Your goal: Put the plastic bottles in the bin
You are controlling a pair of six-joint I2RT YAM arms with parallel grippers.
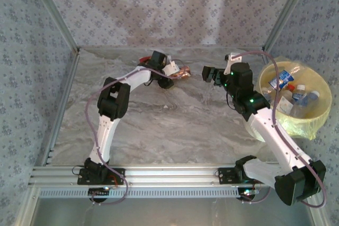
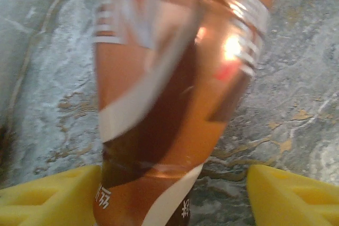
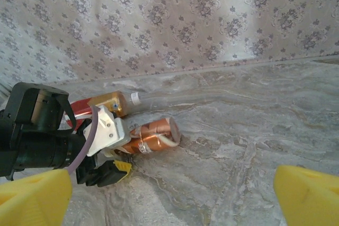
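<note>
A plastic bottle with a coppery orange label (image 1: 183,72) lies on its side on the marble table, far of centre. My left gripper (image 1: 174,71) straddles it. In the left wrist view the bottle (image 2: 175,93) sits between the yellow fingers (image 2: 58,194): the left pad touches it and the right pad stands apart with table showing in the gap. My right gripper (image 1: 210,72) hovers open just right of it, nothing between its fingertips (image 3: 37,197). The right wrist view shows the same bottle (image 3: 156,136) and the left gripper (image 3: 119,154). The pale-yellow bin (image 1: 324,96) at the right holds several bottles (image 1: 280,82).
Behind the left gripper another bottle with a gold and red label (image 3: 108,104) lies along the foot of the patterned back wall. Metal frame posts stand at the table's corners. A rail runs along the near edge by the arm bases.
</note>
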